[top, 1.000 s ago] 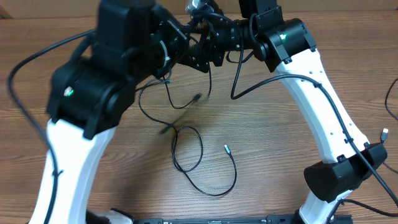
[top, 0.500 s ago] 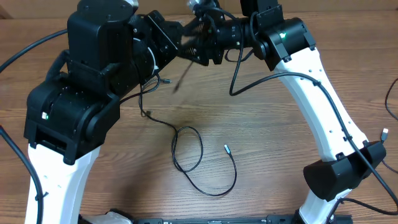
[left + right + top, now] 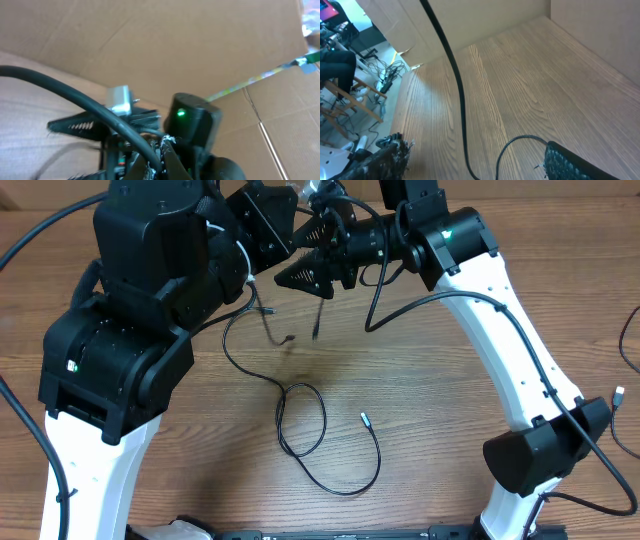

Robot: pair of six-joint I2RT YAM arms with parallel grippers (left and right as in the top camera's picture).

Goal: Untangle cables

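Thin black cables lie and hang here. One cable lies looped on the wooden table, its silvery tip to the right. Another cable hangs from the grippers at the top centre, its free ends dangling just above the table. My left gripper is raised and shut on this cable; in the left wrist view the fingers pinch the cable. My right gripper faces it with jaws spread wide. In the right wrist view the cable hangs between the open fingers.
Cardboard walls stand behind the table. Thick black robot wiring loops beside the right arm. Both arm bases stand at the front corners. A white plug shows at the right edge.
My left arm has moved up, lifting the held cable. Its free ends now hang straight down. The right gripper's jaws look wider apart.
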